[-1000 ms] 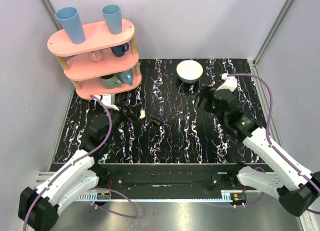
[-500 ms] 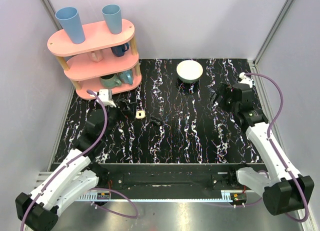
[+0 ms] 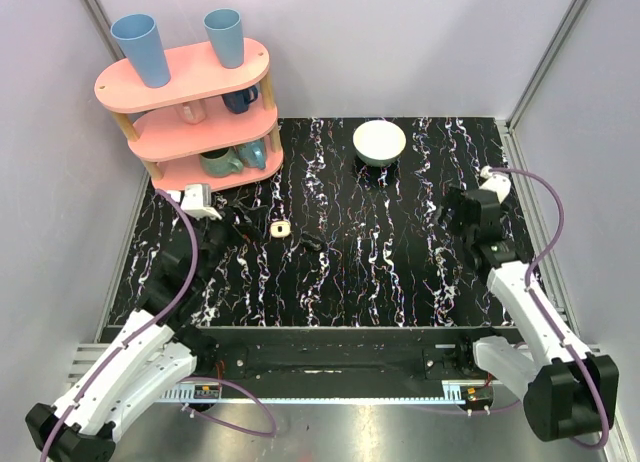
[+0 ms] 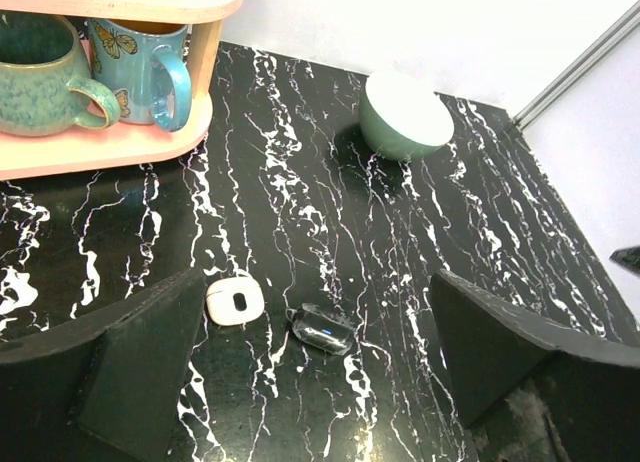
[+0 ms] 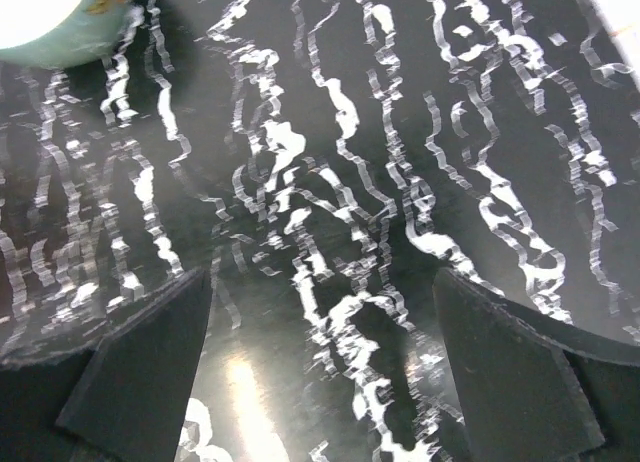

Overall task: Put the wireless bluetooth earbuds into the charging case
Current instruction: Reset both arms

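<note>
The cream charging case [image 3: 279, 227] with its dark centre lies flat on the black marbled table, left of the middle. In the left wrist view the case [image 4: 235, 301] sits just beside my left finger [image 4: 140, 367], untouched. No separate earbuds show in any view. My left gripper [image 3: 243, 231] is open and empty just left of the case, and its wrist view [image 4: 316, 292] shows the jaws wide apart. My right gripper [image 3: 451, 204] is open and empty over bare table at the right [image 5: 322, 282].
A small black object [image 3: 315, 245] with a blue light lies right of the case, also in the left wrist view [image 4: 323, 329]. A white bowl [image 3: 380, 142] stands at the back middle. A pink three-tier shelf [image 3: 190, 102] holding mugs and blue cups stands at the back left.
My left gripper has drawn back to the left, leaving the case uncovered on the table. My right arm has pulled back toward the right edge.
</note>
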Robot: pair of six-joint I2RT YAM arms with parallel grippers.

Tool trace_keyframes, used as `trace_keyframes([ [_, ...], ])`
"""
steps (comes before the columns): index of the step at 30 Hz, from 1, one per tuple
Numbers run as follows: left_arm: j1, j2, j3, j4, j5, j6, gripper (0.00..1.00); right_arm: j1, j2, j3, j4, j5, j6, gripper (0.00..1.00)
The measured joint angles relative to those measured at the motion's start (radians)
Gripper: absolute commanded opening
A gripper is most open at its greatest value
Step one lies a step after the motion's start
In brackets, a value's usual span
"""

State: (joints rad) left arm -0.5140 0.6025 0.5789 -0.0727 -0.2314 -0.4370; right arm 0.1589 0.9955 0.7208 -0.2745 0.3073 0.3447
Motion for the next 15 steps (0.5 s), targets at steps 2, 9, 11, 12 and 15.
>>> trace_keyframes([
  [2, 0.0, -0.001, -0.002, 0.01, 0.0, -0.007, 0.99, 0.0, -0.027, -0.056, 0.042, 0.034, -0.034, 1.0],
  [9, 0.0, 0.002, -0.023, 0.025, -0.002, -0.019, 0.99, -0.001, -0.064, -0.313, 0.284, 0.234, -0.154, 1.0],
  [11, 0.0, 0.004, -0.024, 0.029, -0.002, -0.021, 0.99, -0.001, -0.074, -0.363, 0.36, 0.262, -0.187, 1.0],
  [12, 0.0, 0.008, -0.024, 0.031, -0.005, -0.02, 0.99, -0.001, -0.076, -0.378, 0.393, 0.272, -0.2, 1.0],
  [15, 0.0, 0.016, -0.024, 0.032, -0.027, -0.019, 0.99, -0.001, -0.066, -0.397, 0.493, 0.296, -0.229, 1.0],
])
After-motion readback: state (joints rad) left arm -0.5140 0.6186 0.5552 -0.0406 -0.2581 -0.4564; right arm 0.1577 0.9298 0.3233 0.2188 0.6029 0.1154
